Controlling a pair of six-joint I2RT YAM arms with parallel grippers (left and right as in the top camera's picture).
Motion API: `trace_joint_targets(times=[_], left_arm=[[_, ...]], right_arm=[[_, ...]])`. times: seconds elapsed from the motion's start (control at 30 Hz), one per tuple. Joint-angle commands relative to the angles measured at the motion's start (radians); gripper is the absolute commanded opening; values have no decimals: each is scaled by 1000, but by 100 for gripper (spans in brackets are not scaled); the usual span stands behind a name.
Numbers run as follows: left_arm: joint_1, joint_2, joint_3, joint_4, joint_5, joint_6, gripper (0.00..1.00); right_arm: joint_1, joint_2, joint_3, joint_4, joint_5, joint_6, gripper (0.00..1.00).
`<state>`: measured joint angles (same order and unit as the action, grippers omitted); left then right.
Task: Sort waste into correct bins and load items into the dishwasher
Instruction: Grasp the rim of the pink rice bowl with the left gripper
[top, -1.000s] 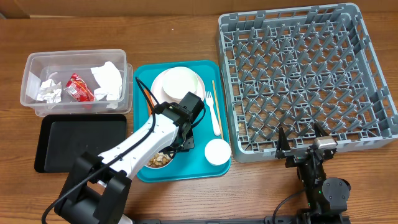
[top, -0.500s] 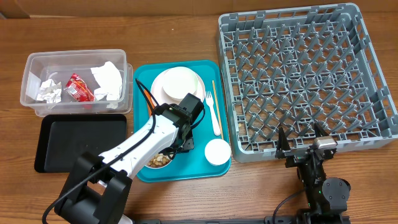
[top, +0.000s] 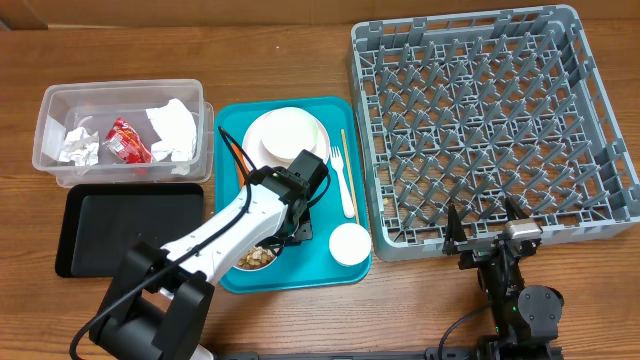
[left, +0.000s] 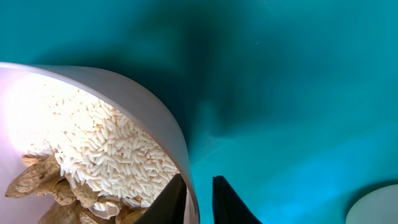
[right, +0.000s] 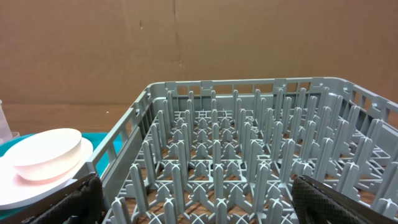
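Your left hand (left: 198, 188) has just narrowed astride the bowl (left: 138, 102) rim (food bits (left: 37, 180) inside); firmly gripped or not, you cannot tell. Meanwhile your right hand (right: 202, 199) hangs wide.

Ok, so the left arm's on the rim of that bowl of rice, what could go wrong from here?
The left gripper is still closing on only the thin rim of the bowl, which holds rice and beige bits. Lifted from one edge, it may tilt or slip and spill onto the teal tray. The small white cup sits close beside it and could get knocked as the bowl swings away.
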<state>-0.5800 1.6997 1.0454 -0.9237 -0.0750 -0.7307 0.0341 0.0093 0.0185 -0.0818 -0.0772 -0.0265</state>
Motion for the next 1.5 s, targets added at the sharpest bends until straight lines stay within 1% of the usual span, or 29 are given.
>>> trace_joint_targets(times=[0.0, 0.17, 0.3, 0.37, 0.4, 0.43, 0.7, 0.83, 1.03, 1.13, 1.33, 1.47], left_arm=[[3, 13, -11, 0, 10, -10, 14], [4, 13, -11, -7, 16, -10, 15], [4, 13, -7, -14, 17, -10, 13], [4, 13, -2, -22, 16, -10, 10], [4, 13, -1, -23, 17, -10, 6], [4, 13, -1, -23, 17, -10, 4], [4, 13, 4, -23, 23, -6, 4], [4, 13, 29, -66, 18, 44, 4], [5, 13, 97, -159, -43, 92, 4], [5, 13, 122, -165, -43, 150, 4], [5, 13, 137, -165, -37, 163, 4], [5, -11, 143, -165, -37, 205, 4]], right_arm=[[-3, -5, -11, 5, 6, -4, 100], [-3, -5, -11, 5, 6, -4, 100], [-3, -5, -11, 5, 6, -4, 100], [-3, -5, -11, 5, 6, -4, 100], [-3, -5, -11, 5, 6, -4, 100], [-3, -5, -11, 5, 6, -4, 100], [-3, -5, -11, 5, 6, -4, 100], [-3, -5, -11, 5, 6, -4, 100], [-3, -5, -11, 5, 6, -4, 100], [-3, -5, -11, 5, 6, -4, 100], [-3, -5, -11, 5, 6, -4, 100], [-3, -5, -11, 5, 6, -4, 100]])
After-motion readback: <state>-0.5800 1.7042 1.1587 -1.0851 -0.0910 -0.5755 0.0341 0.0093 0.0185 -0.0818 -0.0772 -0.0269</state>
